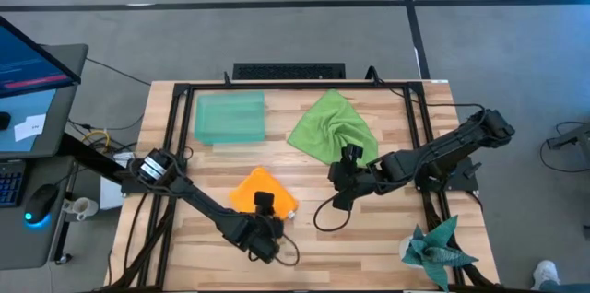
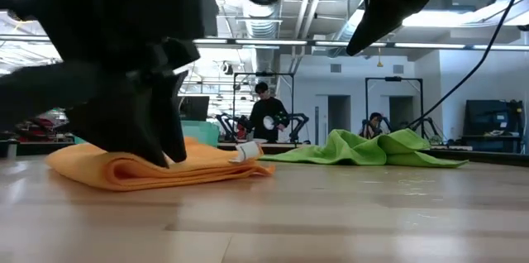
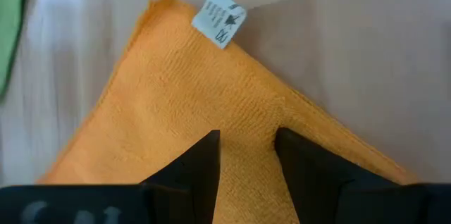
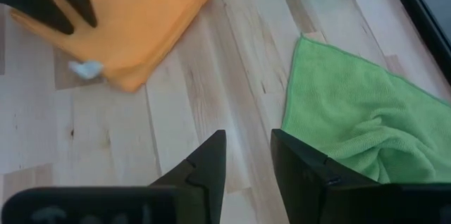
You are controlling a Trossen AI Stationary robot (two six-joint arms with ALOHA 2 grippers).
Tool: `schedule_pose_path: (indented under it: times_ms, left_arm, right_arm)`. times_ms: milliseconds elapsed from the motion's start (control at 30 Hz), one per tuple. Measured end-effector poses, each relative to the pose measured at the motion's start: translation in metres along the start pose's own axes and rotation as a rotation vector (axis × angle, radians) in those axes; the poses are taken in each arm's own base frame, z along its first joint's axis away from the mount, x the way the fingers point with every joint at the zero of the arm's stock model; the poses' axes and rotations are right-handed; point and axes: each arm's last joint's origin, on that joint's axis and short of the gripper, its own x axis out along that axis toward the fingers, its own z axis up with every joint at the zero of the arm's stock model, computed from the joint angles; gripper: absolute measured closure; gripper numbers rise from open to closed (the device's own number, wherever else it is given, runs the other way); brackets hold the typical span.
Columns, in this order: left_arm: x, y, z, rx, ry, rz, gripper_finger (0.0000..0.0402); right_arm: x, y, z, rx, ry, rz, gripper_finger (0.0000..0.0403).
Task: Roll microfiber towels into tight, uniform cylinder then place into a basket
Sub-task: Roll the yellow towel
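Observation:
The orange towel (image 1: pixel 261 189) lies folded in several layers on the table's near middle, its white label (image 3: pixel 220 16) at one corner. My left gripper (image 3: pixel 246 136) is open, tipped down over the towel's near part, fingers (image 2: pixel 173 154) low at its top layer. The green towel (image 1: pixel 334 127) lies crumpled at the far middle. My right gripper (image 4: pixel 248 136) hangs open above bare wood between the two towels, holding nothing. The mint-green basket (image 1: pixel 230 118) stands at the far left. My left gripper's fingers (image 3: pixel 211 155) come slanting down from the table's near side over the orange towel's top layer (image 3: pixel 246 175), one on either side of a strip of it. I cannot tell whether they touch the cloth.
A dark teal spiky plant stands at the near right corner. A black frame rail (image 1: pixel 419 146) runs around the work area. A loose cable loop (image 1: pixel 324 217) hangs under the right arm. Bare wood shows between the towels (image 4: pixel 176 111).

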Motion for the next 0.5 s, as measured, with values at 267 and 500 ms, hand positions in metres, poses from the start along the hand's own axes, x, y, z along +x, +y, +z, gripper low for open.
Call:
schedule_pose_path:
  times_ms: [267, 500]
  left_arm:
    - [-0.016, -0.015, 0.006, 0.084, -0.024, -0.053, 0.0262]
    - [-0.059, -0.022, 0.011, 0.105, 0.039, 0.016, 0.0262]
  right_arm:
    - [0.0, -0.001, 0.0, -0.006, 0.001, -0.002, 0.0268]
    - [0.0, -0.001, 0.0, -0.006, 0.001, -0.002, 0.0269]
